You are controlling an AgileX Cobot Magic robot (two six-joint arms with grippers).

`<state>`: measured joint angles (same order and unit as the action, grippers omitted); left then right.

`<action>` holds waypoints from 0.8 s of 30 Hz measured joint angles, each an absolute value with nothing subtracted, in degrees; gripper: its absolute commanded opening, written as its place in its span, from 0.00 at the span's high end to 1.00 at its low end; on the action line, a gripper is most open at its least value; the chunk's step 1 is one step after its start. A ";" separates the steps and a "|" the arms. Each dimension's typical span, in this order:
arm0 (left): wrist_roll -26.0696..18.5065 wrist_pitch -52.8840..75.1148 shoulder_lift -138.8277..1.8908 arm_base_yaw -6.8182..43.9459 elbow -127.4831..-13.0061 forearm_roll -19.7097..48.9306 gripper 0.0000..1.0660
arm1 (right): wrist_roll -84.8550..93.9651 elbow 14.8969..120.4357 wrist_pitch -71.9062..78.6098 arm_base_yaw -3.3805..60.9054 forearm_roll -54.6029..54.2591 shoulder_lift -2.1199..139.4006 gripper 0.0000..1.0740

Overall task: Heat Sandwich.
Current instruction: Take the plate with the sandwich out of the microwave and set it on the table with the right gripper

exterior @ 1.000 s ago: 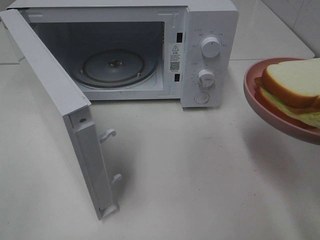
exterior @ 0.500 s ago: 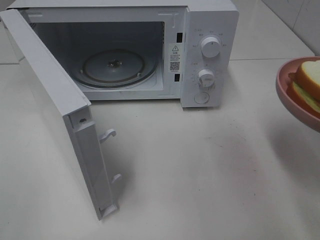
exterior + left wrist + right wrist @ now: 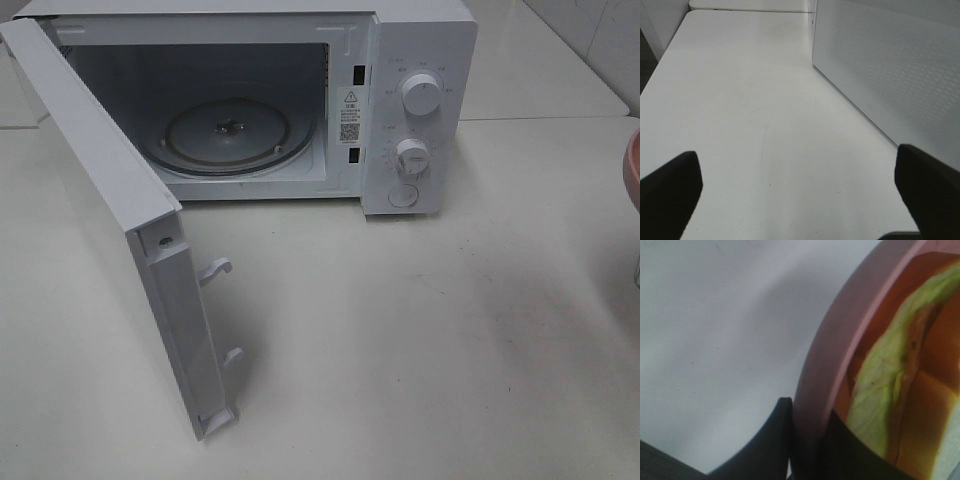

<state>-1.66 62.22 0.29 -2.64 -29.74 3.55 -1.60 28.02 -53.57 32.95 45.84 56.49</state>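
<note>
White microwave (image 3: 400, 110) door (image 3: 110, 215) standing open, glass turntable (image 3: 228, 135) empty. Right gripper (image 3: 807, 440) fingers pinching round pink plate (image 3: 822, 365) rim, lettuce-filled white-bread sandwich (image 3: 890, 405) aboard, loading and heating pending. Left gripper (image 3: 800, 182) fingers spread, idling over white tabletop (image 3: 740, 100).

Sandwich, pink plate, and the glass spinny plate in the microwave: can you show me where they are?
sandwich (image 3: 880, 390): right wrist view, on its green lettuce.
pink plate (image 3: 827, 365): right wrist view, on its rim, which the right tool pinches.
glass turntable (image 3: 228, 135): exterior high view, on the glass beside its hub.

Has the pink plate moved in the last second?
Yes. The plate has slid right, away from the microwave, and is nearly out of the high view.
</note>
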 measured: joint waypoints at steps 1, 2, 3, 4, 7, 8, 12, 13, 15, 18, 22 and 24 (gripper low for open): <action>-1.66 62.22 0.29 -2.64 -29.74 3.55 0.09 | -3.67 28.02 -53.80 32.95 46.29 57.64 0.98; -1.66 62.22 0.29 -2.64 -29.74 3.55 0.09 | -3.67 28.02 -53.80 32.95 46.29 57.64 0.98; -1.66 62.22 0.29 -2.64 -29.74 3.55 0.09 | -6.19 28.02 -54.20 32.95 46.87 58.84 0.98; -1.66 62.22 0.29 -2.64 -29.74 3.55 0.09 | -8.19 28.02 -54.32 32.95 47.33 59.76 0.98; -1.66 62.22 0.29 -2.64 -29.74 3.55 0.09 | -14.84 28.02 -54.60 32.95 48.36 63.03 0.98; -1.66 62.22 0.29 -2.64 -29.74 3.55 0.09 | -16.90 28.02 -54.60 32.95 48.53 64.23 0.98; -1.66 62.22 0.29 -2.64 -29.74 3.55 0.09 | -23.26 28.02 -54.49 32.95 48.93 68.81 0.97; -1.66 62.22 0.29 -2.64 -29.74 3.55 0.09 | -26.24 28.02 -54.32 32.95 48.99 70.93 0.97; -1.66 62.22 0.29 -2.64 -29.74 3.55 0.09 | -29.56 28.02 -53.74 32.95 49.10 73.28 0.97; -1.66 62.22 0.29 -2.64 -29.74 3.55 0.09 | -33.69 29.05 -52.94 32.95 49.10 76.38 0.97; -1.66 62.22 0.29 -2.64 -29.74 3.55 0.09 | -37.53 31.57 -52.77 32.95 49.16 80.67 0.96; -1.66 62.22 0.29 -2.64 -29.74 3.55 0.09 | -38.16 32.83 -52.77 32.95 49.22 82.79 0.95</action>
<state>-1.66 62.22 0.29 -2.64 -29.74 3.55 -38.16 32.83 -52.77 32.95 49.22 82.79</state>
